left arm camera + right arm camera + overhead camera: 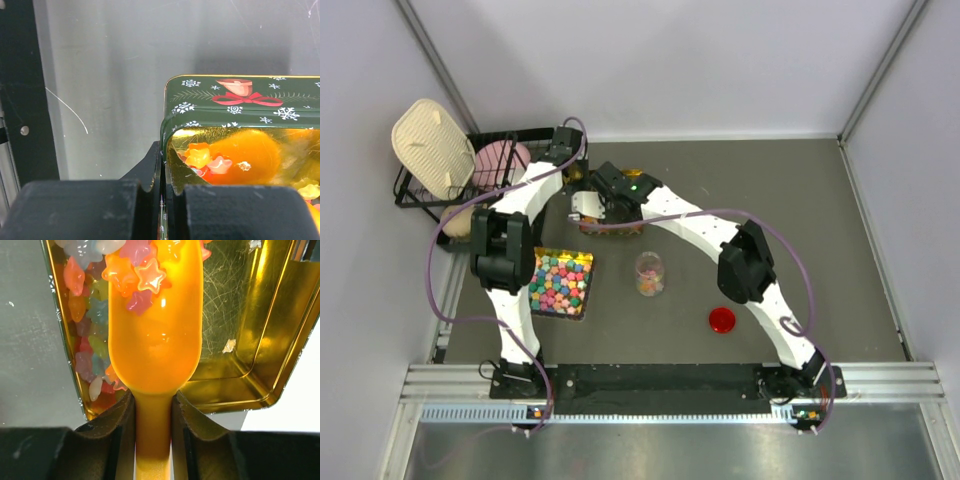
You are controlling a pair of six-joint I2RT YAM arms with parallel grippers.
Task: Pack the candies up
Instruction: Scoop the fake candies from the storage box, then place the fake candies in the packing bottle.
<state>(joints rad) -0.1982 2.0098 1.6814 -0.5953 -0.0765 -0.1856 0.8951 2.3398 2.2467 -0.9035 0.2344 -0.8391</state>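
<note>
Handle of the scoop (155,340) is clamped in the right end effector (152,412). Scoop bowl is inside the gold-lined tin (240,330), with star candies (140,275) on its tip and more piled along the tin wall at 9 o'clock. The left end effector (163,200) pinches the tin's side wall. The jar (649,272) stands on the bench (800,220) at 5 o'clock of the tin, with the red lid (722,320) at 4 o'clock of the jar.

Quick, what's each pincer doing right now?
Left pincer: closed on the wall of the green snowflake-printed metal tin.
Right pincer: closed on the handle of the orange plastic scoop.
</note>
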